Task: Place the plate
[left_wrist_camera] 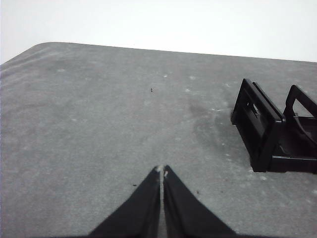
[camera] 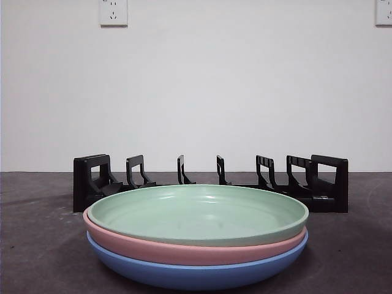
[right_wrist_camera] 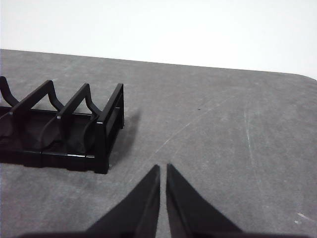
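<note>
No writing, label, brand, number or sign can be read anywhere in these views: the three stacked plates, green plate (camera: 199,211) on pink plate (camera: 184,250) on blue plate (camera: 196,274), are plain, the black rack (camera: 211,184) bears no marking, and the wall sockets (camera: 113,12) at 11 and 1 o'clock show only slots
</note>
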